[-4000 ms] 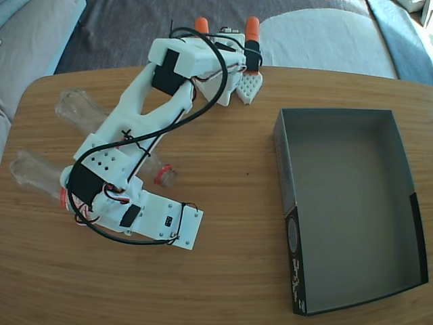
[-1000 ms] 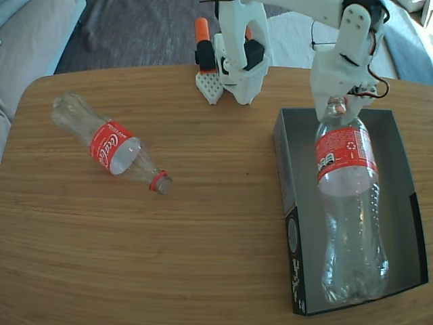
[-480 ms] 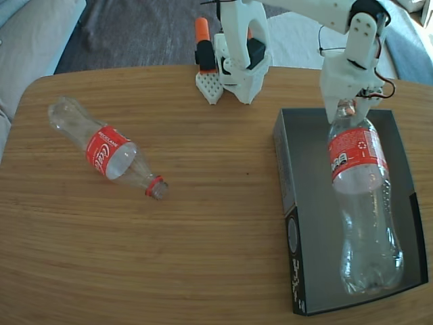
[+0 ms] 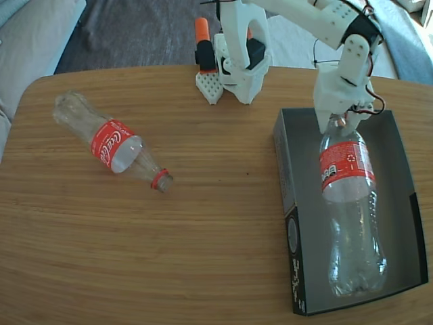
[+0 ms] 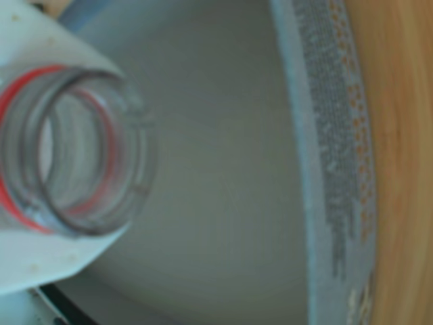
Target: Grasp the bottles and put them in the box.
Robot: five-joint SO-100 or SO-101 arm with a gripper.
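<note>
Tool [image 4: 336, 120] clamps the bottle [image 4: 348, 203] neck over the box [image 4: 287, 176]; fingertips hidden.

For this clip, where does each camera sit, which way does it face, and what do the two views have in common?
Fixed view: high above the table, looking steeply down; shows the arm's base, its upper links and the gripper at the neck of the bottle in the box, plus the second bottle lying at left.
Wrist view: on the gripper, looking down into the box; a white finger sits behind the bottle's open mouth.
Shared: that bottle and the box.
</note>
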